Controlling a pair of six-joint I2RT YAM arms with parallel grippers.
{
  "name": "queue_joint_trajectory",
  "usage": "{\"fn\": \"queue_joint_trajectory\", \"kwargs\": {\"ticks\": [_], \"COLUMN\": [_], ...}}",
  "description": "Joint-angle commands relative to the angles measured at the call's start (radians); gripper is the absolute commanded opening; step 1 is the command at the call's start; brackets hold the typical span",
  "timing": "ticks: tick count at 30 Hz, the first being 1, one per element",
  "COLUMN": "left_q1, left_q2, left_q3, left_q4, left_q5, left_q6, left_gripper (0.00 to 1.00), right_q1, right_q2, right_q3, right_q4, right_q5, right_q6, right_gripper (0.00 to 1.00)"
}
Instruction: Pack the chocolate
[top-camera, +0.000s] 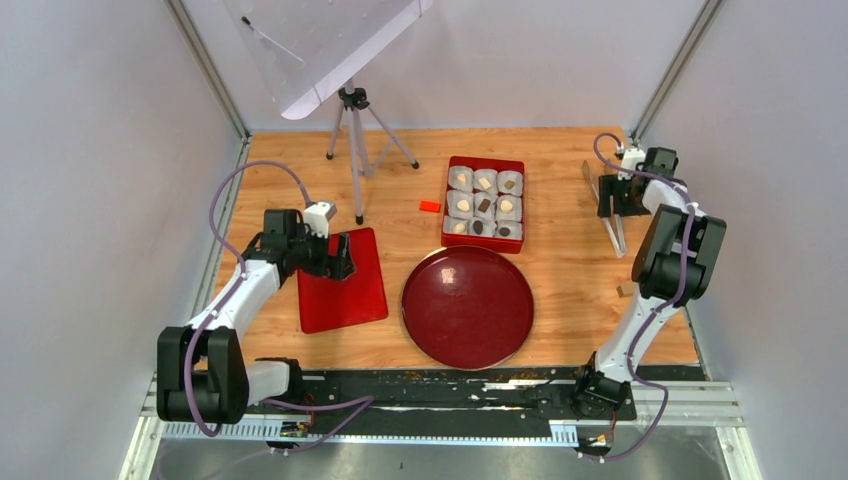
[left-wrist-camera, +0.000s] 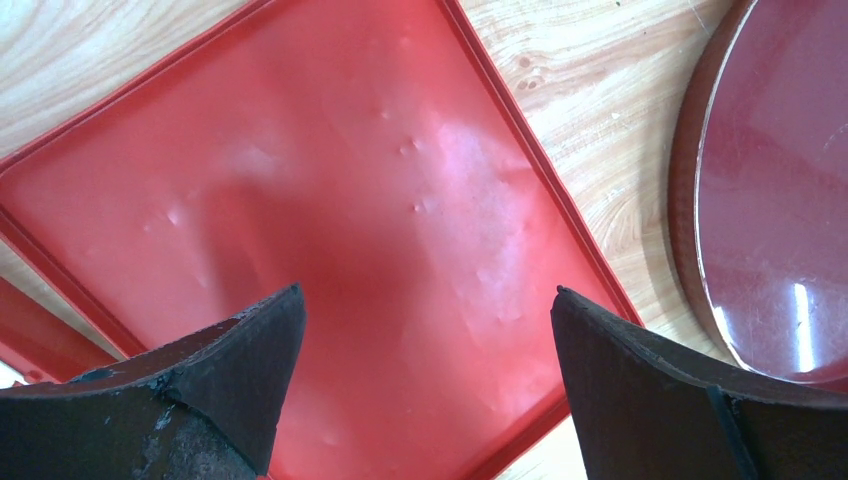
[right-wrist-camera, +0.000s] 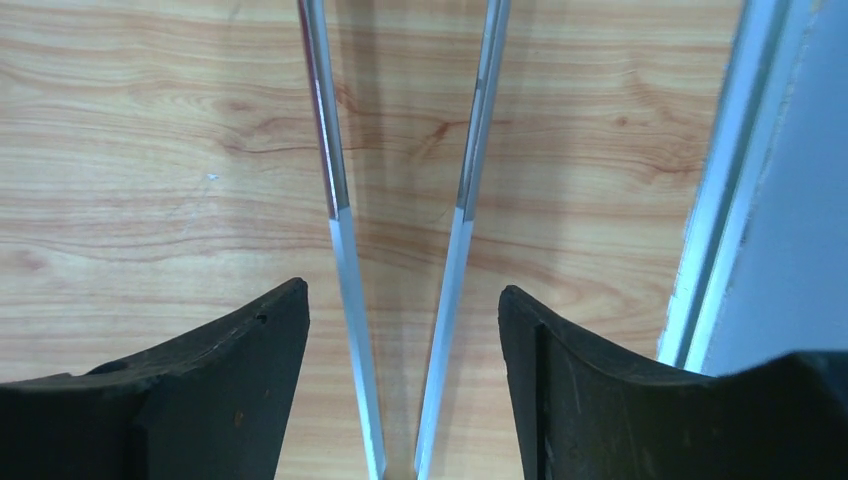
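Observation:
The chocolate (top-camera: 484, 204), several cream-white and dark brown pieces, sits in white paper cups inside the red box (top-camera: 447, 203) at the back centre. My left gripper (top-camera: 340, 256) is open and empty, hovering over the flat red lid (top-camera: 345, 290); the wrist view shows the lid (left-wrist-camera: 330, 190) under its spread fingers (left-wrist-camera: 427, 291). My right gripper (top-camera: 609, 197) is open at the back right, over metal tongs (top-camera: 613, 228). In the right wrist view the two tong arms (right-wrist-camera: 340, 250) lie on the table between the fingers (right-wrist-camera: 402, 287), apart from both pads.
A dark red round plate (top-camera: 468, 306) lies at the front centre, its edge also in the left wrist view (left-wrist-camera: 770, 200). A small orange-red block (top-camera: 430, 206) lies left of the box. A tripod (top-camera: 355, 130) stands at the back. A metal frame rail (right-wrist-camera: 720, 200) runs right of the tongs.

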Motion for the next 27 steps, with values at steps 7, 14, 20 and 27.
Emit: {"fn": "queue_joint_trajectory", "kwargs": {"ticks": [7,14,20,27], "left_q1": [0.007,0.007,0.007,0.007], "left_q2": [-0.018,0.004,-0.009,-0.045], "left_q3": [-0.018,0.016,0.013,-0.018], "left_q4": [0.107,0.074,0.107,0.116], "left_q5": [0.024,0.107,0.1,0.084], "left_q6": [-0.033,-0.01,-0.04,-0.048], "left_gripper": [1.0,1.0,1.0,1.0], "right_q1": [0.014,0.28,0.601,0.686], "right_q2": [-0.407,-0.617,-0.774,-0.746], "right_q3": [-0.012,-0.195,-0.474,-0.616], "right_q4": [-0.11,-0.425,-0.523,-0.548], "right_q5": [-0.128,-0.281,-0.254,-0.152], "right_q6": [0.039,-0.292,-0.545,-0.674], "right_gripper": [0.8,0.5,0.02,0.0]}}
